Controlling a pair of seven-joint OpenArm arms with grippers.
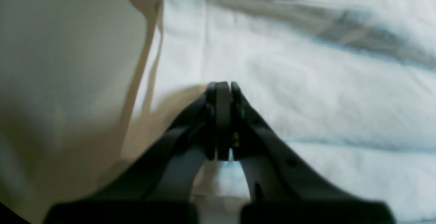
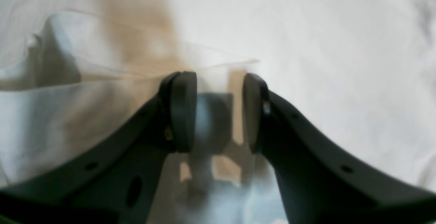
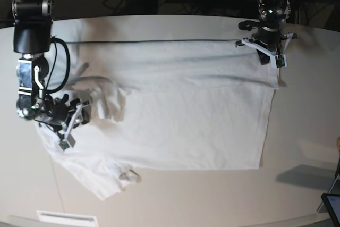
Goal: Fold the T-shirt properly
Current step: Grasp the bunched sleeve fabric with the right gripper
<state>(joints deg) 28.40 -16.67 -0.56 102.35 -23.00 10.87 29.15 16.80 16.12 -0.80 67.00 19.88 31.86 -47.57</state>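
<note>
**A:** Where does the shirt lie, starting from the near edge of the table?

**B:** The T-shirt [image 3: 180,104] is spread across the off-white tabletop [image 3: 297,147], lying sideways, its far side folded over the body. Nearest the viewer is one long side of the body, with a short sleeve [image 3: 109,184] poking off its left corner. The neck end is to the left, the hem to the right.

**A:** And the arms?

**B:** The right gripper [image 3: 79,111] sits at the shirt's neck end, left of the body. In the right wrist view its two black pads [image 2: 184,111] stand apart with a lifted fold of white cloth between them — whether they already pinch it, I cannot tell. Beside it the cloth is bunched into a small ridge [image 3: 103,97].

**A:** Farther back?

**B:** The left gripper [image 3: 268,51] hovers at the shirt's far hem corner, right of the body. In the left wrist view its jaws are pressed together, and no cloth can be seen caught in them — it rests at the shirt's edge, with bare table to one side.

**A:** So which step is this?

**B:** My reading: the first fold is already made, with the right arm adjusting the neck end of the far side. Next, the right gripper must close firmly on its fold, straighten the bunched cloth and let go.
</note>
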